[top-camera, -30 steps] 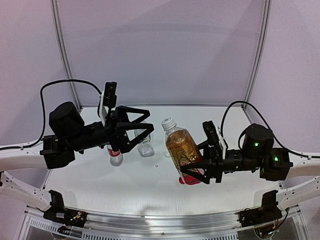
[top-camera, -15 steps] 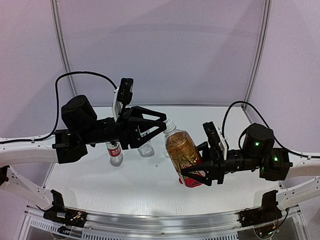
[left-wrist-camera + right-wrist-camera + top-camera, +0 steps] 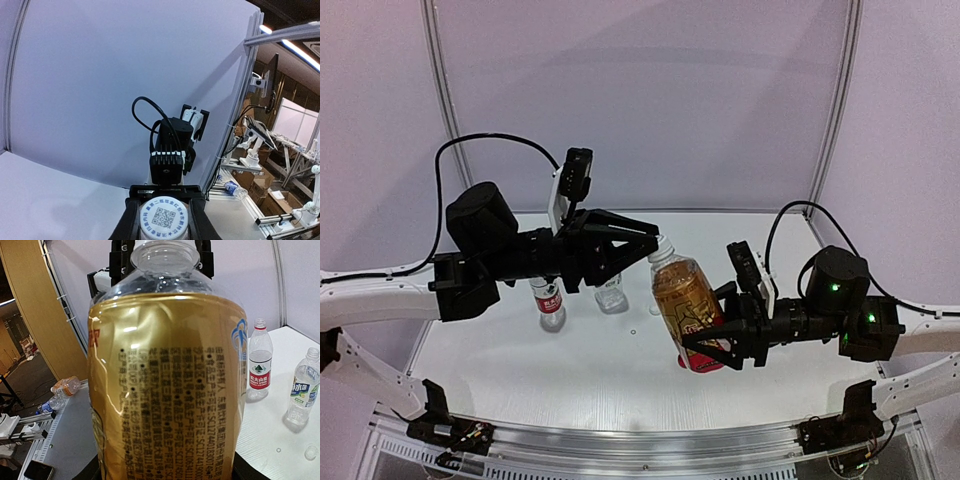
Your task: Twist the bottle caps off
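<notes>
Cap (image 3: pixel 163 219) of amber bottle (image 3: pixel 686 300) btwn L gripper (image 3: pixel 655 242) fingers.

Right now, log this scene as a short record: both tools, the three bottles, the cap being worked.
left tool: fingers flank the blue-and-white cap; firm grip unclear
right tool: shut on the amber bottle, held tilted above the table
red-label bottle: upright on table, untouched
green-blue-label bottle: upright beside it, untouched
stage: cap not yet off
</notes>
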